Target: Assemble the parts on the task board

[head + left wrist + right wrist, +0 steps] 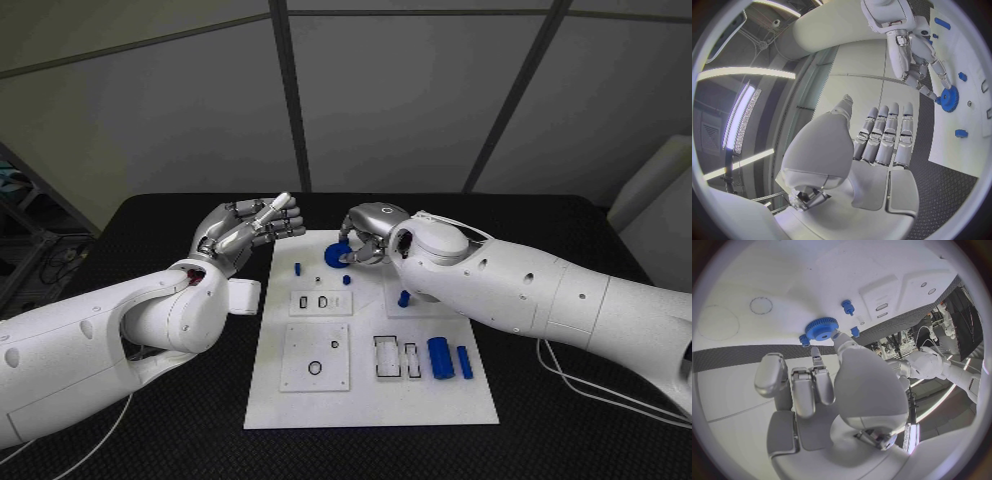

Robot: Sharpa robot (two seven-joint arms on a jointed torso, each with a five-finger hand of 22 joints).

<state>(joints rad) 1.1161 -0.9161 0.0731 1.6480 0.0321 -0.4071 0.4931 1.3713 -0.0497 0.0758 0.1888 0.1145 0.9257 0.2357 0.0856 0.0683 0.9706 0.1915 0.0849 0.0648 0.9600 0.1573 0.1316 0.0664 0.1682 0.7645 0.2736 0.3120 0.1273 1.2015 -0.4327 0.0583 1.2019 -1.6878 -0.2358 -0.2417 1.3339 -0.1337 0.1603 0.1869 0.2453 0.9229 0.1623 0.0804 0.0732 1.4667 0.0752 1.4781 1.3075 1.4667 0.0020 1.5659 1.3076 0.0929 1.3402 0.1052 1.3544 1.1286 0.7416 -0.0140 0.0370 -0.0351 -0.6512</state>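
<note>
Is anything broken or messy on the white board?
Nothing looks broken or spilled. The white board lies flat, and the small blue pieces sit neatly on it. The right hand touches the blue gear at the far end; the left hand is lifted off the table, holding nothing.

My head camera looks steeply down on the task board (pixel 369 400) and both my arms. Each wrist camera sits close behind its own fingers, facing along them. All three views share the blue gear (pixel 339 255) (pixel 947 97) (pixel 820 329) at the board's far end.
</note>
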